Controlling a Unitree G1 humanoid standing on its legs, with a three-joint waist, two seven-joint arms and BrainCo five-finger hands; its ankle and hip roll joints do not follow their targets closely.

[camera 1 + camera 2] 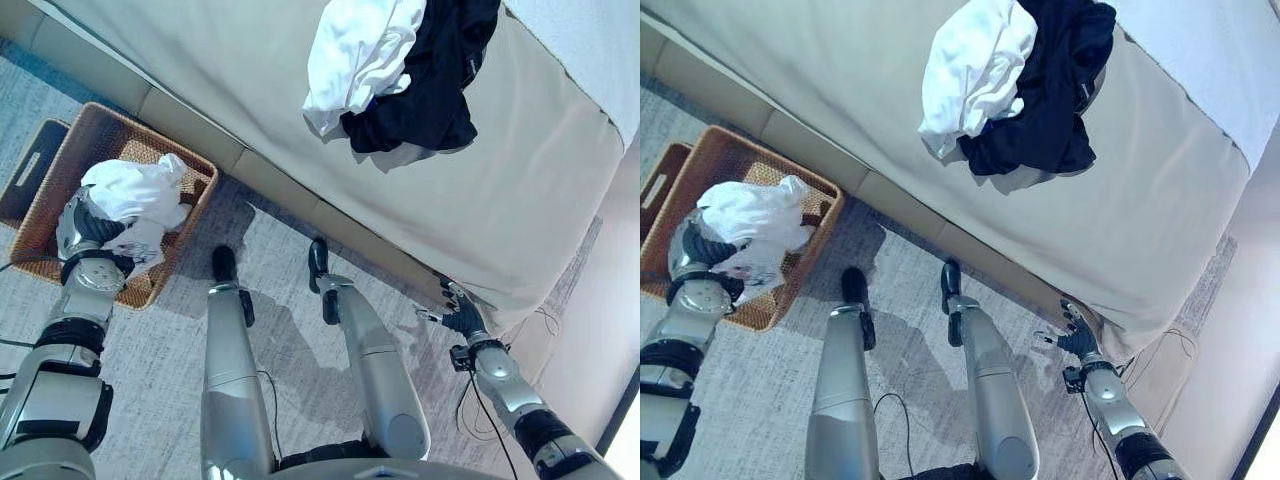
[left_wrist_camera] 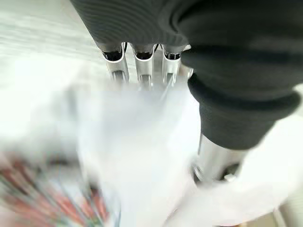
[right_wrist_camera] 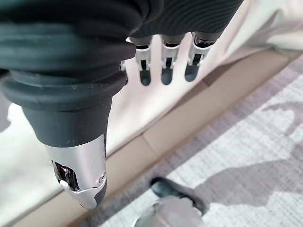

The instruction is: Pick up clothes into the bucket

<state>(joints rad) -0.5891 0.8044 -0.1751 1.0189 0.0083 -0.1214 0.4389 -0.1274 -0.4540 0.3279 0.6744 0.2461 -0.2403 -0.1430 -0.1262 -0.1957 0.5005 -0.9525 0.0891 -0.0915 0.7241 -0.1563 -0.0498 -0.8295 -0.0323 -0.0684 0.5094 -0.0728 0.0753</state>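
Observation:
A woven brown basket [image 1: 70, 150] stands on the carpet beside the bed. A crumpled white garment [image 1: 140, 190] lies bunched in it, over my left hand [image 1: 90, 230], which reaches into the basket. In the left wrist view the fingers [image 2: 142, 71] run into that white cloth [image 2: 142, 151] and their tips are hidden. On the bed a second white garment [image 1: 360, 50] lies against a dark one [image 1: 430, 90]. My right hand [image 1: 462, 315] hangs low by the bed's near corner, open and holding nothing, its fingers [image 3: 163, 71] relaxed.
The beige-covered bed [image 1: 250, 80] runs across the upper part of the view, its side panel [image 3: 189, 118] close to my right hand. A flat dark tray-like thing [image 1: 30, 170] lies left of the basket. Grey carpet [image 1: 290, 250] lies beside basket and bed.

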